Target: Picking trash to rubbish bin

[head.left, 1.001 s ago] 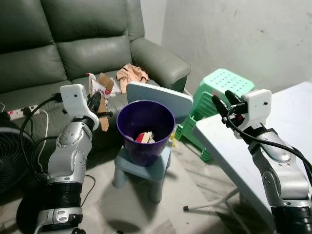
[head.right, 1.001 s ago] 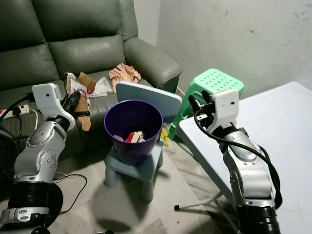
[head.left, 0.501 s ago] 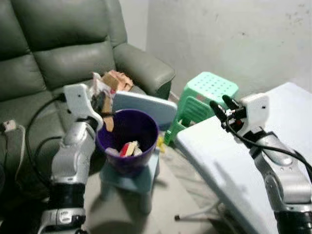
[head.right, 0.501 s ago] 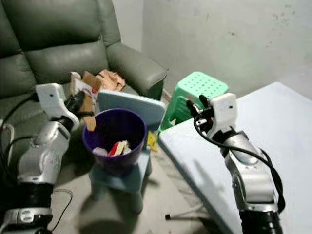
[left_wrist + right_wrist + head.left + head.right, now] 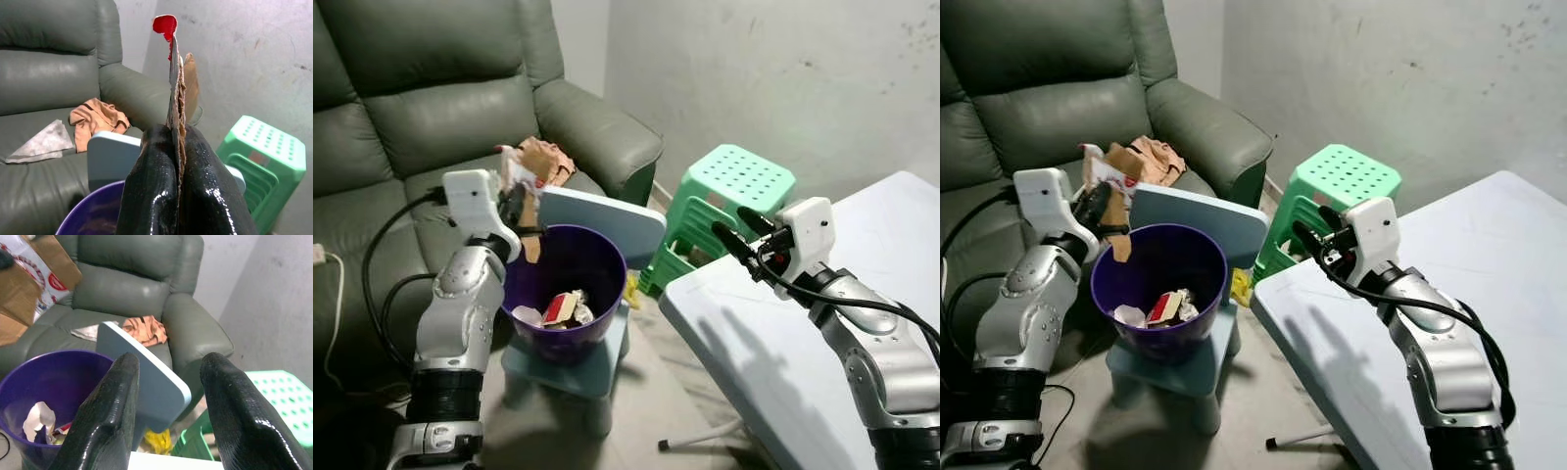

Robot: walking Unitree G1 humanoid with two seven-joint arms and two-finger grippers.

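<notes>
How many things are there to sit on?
3. A big green sofa at the back, a little blue chair with the purple bin standing on it, and a green plastic stool by the wall. More may be out of view.

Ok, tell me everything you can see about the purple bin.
The purple bin is a round, open-topped plastic bucket, dark violet and a little glossy. It stands upright on the seat of a small pale blue chair, just in front of the chair's backrest. Inside lie crumpled white paper and a red and white wrapper, well below the rim. The left claw holds flat cardboard trash near its rim, above the side toward the green sofa.
</notes>
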